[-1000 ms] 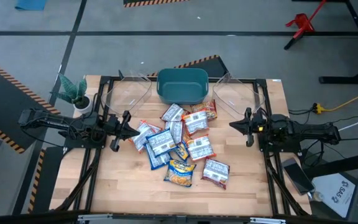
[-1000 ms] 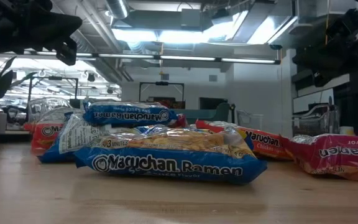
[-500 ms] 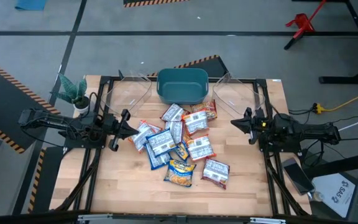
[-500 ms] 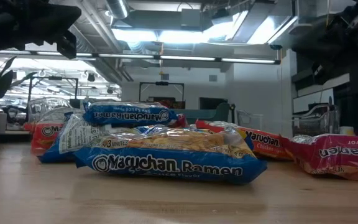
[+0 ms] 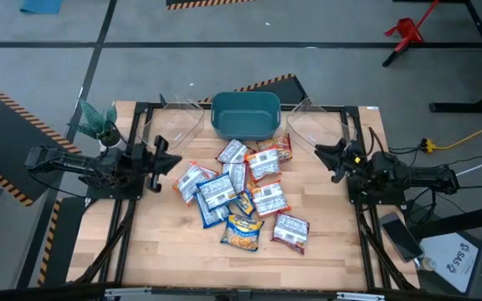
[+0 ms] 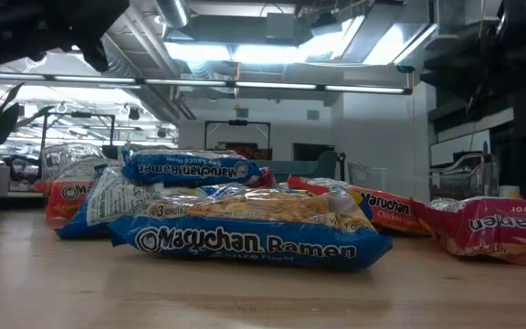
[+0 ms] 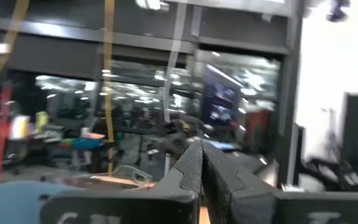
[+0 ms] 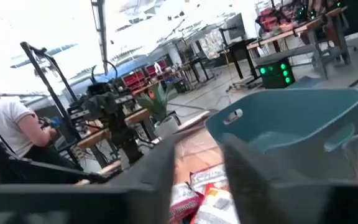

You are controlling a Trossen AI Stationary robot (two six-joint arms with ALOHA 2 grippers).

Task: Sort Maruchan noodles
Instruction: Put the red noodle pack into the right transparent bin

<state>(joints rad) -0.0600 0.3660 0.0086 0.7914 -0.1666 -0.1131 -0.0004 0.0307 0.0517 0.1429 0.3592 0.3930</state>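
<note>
Wooden table centre: Maruchan noodles (image 5: 239,194) piled unsorted; left gripper (image 5: 162,156) pinched shut, empty, right gripper (image 5: 328,156) parted, empty, flanking.

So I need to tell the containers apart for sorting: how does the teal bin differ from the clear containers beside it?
The teal bin is opaque and deep with rounded corners; the two clear containers are see-through, showing the table through them. The bin sits centred at the table's far edge; the clear containers flank it, one on each side. All three hold no noodle packets, which lie piled in front.
</note>
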